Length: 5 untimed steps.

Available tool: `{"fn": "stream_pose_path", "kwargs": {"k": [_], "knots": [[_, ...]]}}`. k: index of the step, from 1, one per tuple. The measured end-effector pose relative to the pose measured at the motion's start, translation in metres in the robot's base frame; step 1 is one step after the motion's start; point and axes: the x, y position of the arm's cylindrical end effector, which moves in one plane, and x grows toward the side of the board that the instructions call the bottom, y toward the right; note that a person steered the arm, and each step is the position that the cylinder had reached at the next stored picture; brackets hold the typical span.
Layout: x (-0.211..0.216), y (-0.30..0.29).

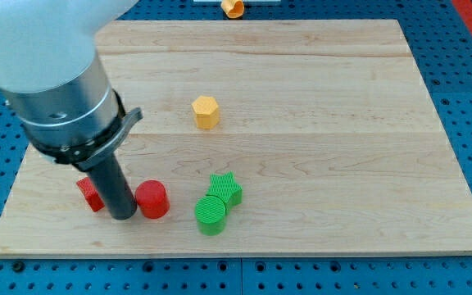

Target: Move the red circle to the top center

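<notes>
The red circle (152, 199) is a short red cylinder near the view's bottom left of the wooden board (301, 98). My tip (123, 215) stands on the board just to the view's left of the red circle, touching or nearly touching it. A second red block (89, 193), shape partly hidden by the rod, lies just left of my tip. The rod and the arm's large grey and white body fill the view's upper left.
A green circle (211, 215) and a green star (225, 189) touch each other right of the red circle. A yellow hexagon block (206, 111) sits near the board's middle. An orange block (233, 7) lies off the board at the view's top.
</notes>
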Motion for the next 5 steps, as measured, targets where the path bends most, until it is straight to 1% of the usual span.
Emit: {"fn": "stream_pose_path", "kwargs": {"k": [1, 2, 3, 4, 5], "knots": [[-0.014, -0.006], [0.016, -0.007], [0.019, 0.03], [-0.009, 0.06], [-0.04, 0.031]]}}
